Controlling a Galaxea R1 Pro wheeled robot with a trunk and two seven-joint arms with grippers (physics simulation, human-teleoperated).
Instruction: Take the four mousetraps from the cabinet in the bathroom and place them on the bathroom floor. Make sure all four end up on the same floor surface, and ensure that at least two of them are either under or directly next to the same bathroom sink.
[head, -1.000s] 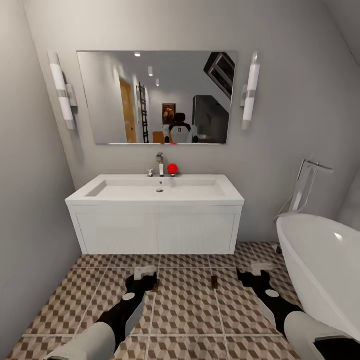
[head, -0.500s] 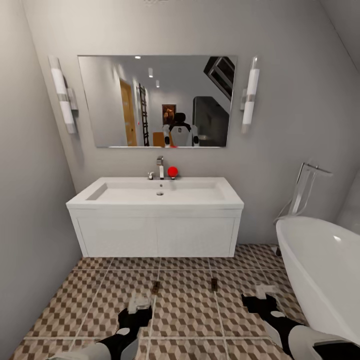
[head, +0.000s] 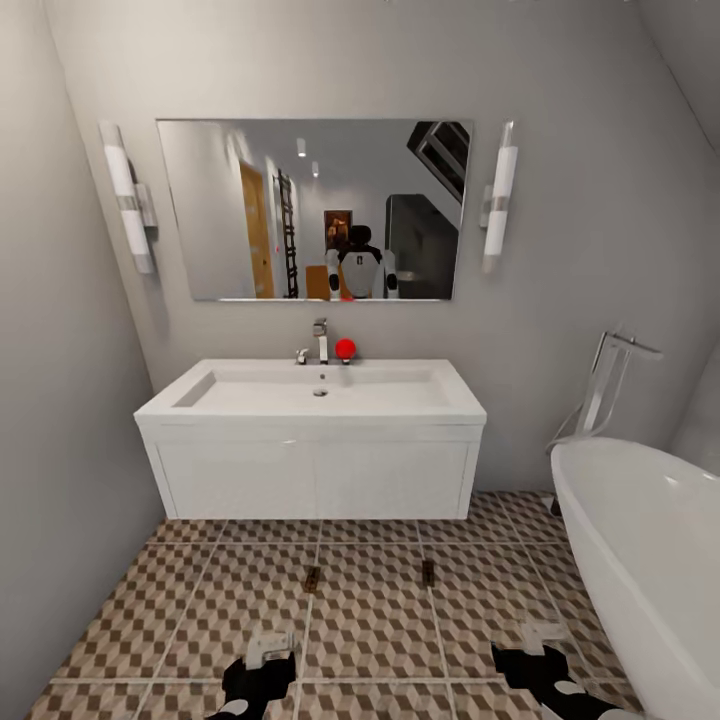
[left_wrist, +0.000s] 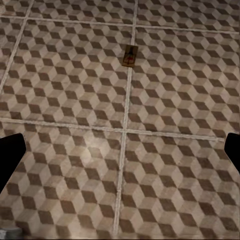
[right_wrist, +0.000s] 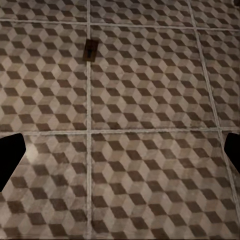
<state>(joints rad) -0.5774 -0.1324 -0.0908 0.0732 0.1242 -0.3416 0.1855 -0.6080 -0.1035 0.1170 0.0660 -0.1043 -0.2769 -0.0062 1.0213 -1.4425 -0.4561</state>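
Two mousetraps (head: 312, 578) (head: 428, 572) lie flat on the bathroom floor (head: 380, 620) near the sink (head: 320, 392). Prob. light, stiff, snappy: pinch board edges. Left gripper (head: 271, 648) & right gripper (head: 541, 636): fingers spread, empty.

**Open floor, hemmed in on three sides**

The bathroom floor (head: 380, 610) ahead lies open, broken by two mousetraps (head: 312, 578) (head: 428, 572) on grout lines, well apart. The sink (head: 310, 400) on its white drawer unit (head: 315, 478) blocks the far end. The bathtub (head: 640, 540) crowds the right; a wall (head: 70, 480) closes the left.
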